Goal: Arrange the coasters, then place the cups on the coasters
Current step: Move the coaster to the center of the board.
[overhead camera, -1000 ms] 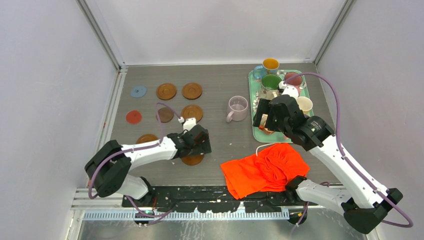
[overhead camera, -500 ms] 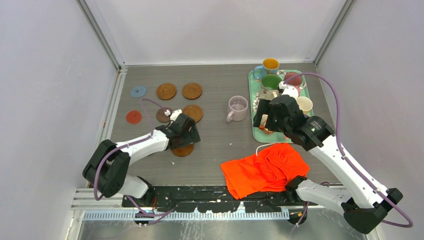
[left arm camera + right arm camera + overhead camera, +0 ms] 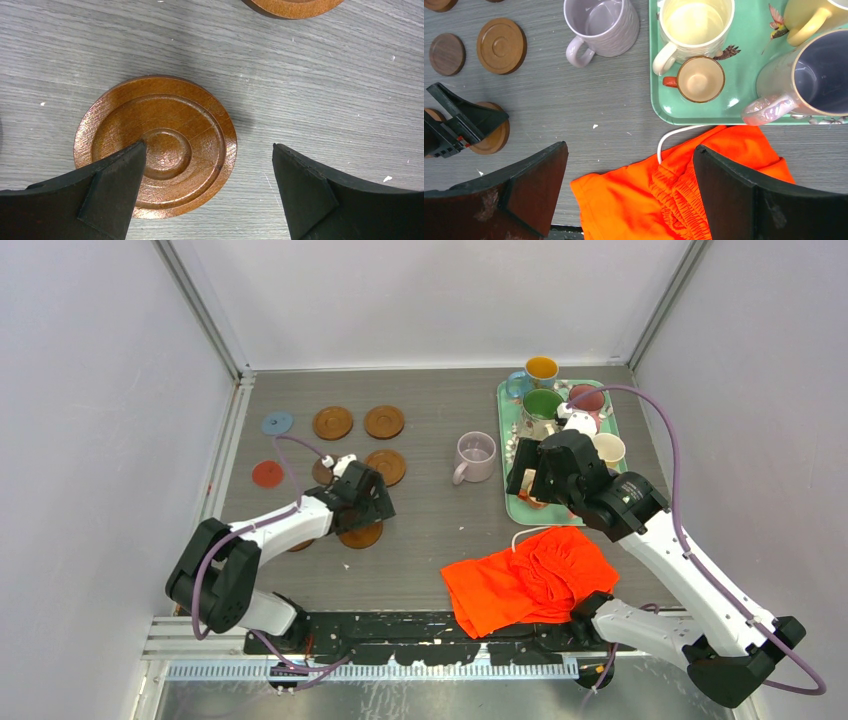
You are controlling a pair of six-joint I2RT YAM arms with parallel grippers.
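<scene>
Several coasters lie at the left: a blue one (image 3: pixel 277 423), a red one (image 3: pixel 267 474), and brown ones (image 3: pixel 333 422) (image 3: pixel 384 421) (image 3: pixel 385 466). My left gripper (image 3: pixel 362 502) (image 3: pixel 207 146) hangs open just above another brown coaster (image 3: pixel 362 536) (image 3: pixel 156 146), its left finger over the disc's centre. A lilac cup (image 3: pixel 475 456) (image 3: pixel 604 22) stands on the table. On the teal tray (image 3: pixel 520 508) stand more cups: green (image 3: pixel 542 403), maroon (image 3: pixel 587 397), cream (image 3: pixel 694 22) and a tiny copper one (image 3: pixel 700 78). My right gripper (image 3: pixel 530 475) (image 3: pixel 629 147) is open and empty, high over the tray's near edge.
Orange shorts (image 3: pixel 528 578) (image 3: pixel 684 185) with a white drawstring lie crumpled at the front right. A blue cup with an orange inside (image 3: pixel 540 370) stands at the tray's far edge. A dark brown coaster (image 3: pixel 322 472) is partly hidden by the left arm's cable.
My left gripper has moved away from me and to the left, and the brown coaster under it has slid the same way. The right arm has not moved.
</scene>
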